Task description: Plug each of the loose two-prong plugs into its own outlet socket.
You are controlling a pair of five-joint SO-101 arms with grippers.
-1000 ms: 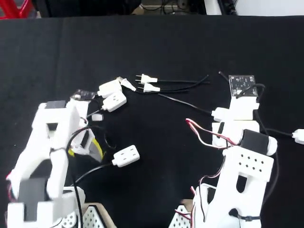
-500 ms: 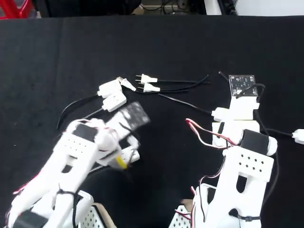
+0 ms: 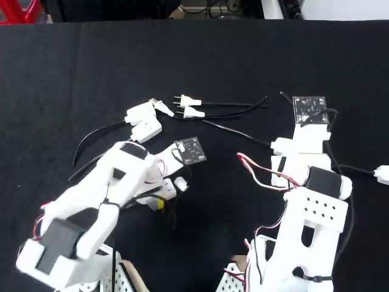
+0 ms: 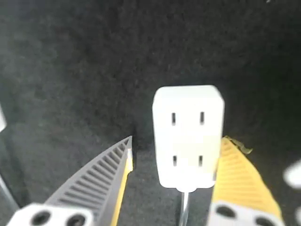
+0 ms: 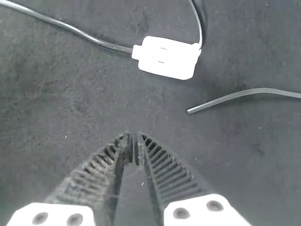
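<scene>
Trouble is looming on the left of the high view: the left hand (image 3: 169,194) is hanging over a white rectangular plastic outlet socket (image 3: 180,184) on the black cloth-covered counter (image 3: 243,55), while the two white two-prong plugs (image 3: 189,101) on thin black cords (image 3: 231,104) are lying well apart from it, farther up. Dragging that socket toward them is risking a snag among the cords.

Left wrist view now: the hand is gaping wide, straddling the socket. Its yellow finger (image 4: 240,174) is sitting just beside one side and the grey ribbed finger (image 4: 101,183) is standing off, so an uneven squeeze could be twisting the socket loose.

Right wrist view: the right hand (image 5: 135,143) is pinched together, gripping nothing, near a small white two-slot block (image 5: 164,57). Advancing like that is only risking a shove.
</scene>
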